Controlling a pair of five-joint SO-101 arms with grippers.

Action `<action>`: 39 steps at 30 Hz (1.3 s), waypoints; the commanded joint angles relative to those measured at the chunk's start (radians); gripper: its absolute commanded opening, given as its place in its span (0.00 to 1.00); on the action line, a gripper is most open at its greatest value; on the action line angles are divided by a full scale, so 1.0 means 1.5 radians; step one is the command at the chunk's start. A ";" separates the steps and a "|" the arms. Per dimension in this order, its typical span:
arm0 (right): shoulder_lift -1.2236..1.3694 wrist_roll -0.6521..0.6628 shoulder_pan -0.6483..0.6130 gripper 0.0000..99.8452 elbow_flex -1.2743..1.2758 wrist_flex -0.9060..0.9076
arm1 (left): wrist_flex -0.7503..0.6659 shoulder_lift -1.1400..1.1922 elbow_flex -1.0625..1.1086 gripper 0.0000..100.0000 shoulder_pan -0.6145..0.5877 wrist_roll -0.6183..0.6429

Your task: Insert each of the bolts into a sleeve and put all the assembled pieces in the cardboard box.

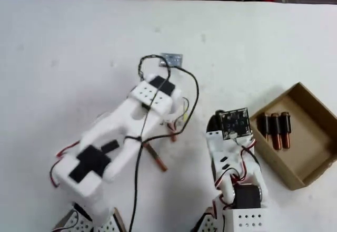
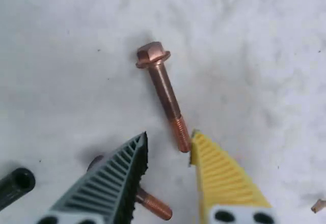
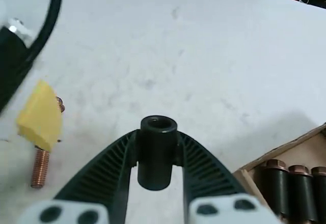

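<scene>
My left gripper is open just above the table, one finger grey and one yellow. A copper bolt lies flat ahead of it, its threaded tip touching the yellow finger's end. A second bolt lies partly under the grey finger, and a black sleeve rests beside it. My right gripper is shut on another black sleeve, held upright with its bore facing up. The cardboard box at the right holds three assembled pieces.
A bolt lies on the white table between the two arms. Black cable loops off the left arm toward the right arm. The box wall stands close beside my right gripper. The table's far half is bare.
</scene>
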 commanded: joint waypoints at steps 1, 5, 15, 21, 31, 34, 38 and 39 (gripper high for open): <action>-0.008 -0.006 0.005 0.02 -0.007 -0.019 | -0.016 0.054 -0.076 0.23 0.008 0.051; -0.008 -0.006 0.005 0.02 -0.007 -0.018 | -0.016 0.100 -0.121 0.23 0.003 0.054; -0.008 -0.003 0.005 0.02 -0.007 -0.018 | -0.017 0.186 -0.196 0.23 -0.056 0.055; -0.008 -0.002 0.005 0.02 -0.007 -0.018 | -0.017 0.225 -0.229 0.23 -0.058 0.055; -0.008 -0.002 0.005 0.02 -0.007 -0.018 | -0.017 0.231 -0.229 0.18 -0.058 0.056; -0.008 -0.002 0.005 0.02 -0.007 -0.018 | -0.017 0.232 -0.229 0.06 -0.058 0.056; -0.008 -0.002 0.005 0.02 -0.007 -0.018 | -0.016 0.232 -0.227 0.05 -0.059 0.053; -0.008 -0.002 0.005 0.02 -0.007 -0.018 | -0.016 0.232 -0.226 0.07 -0.059 0.053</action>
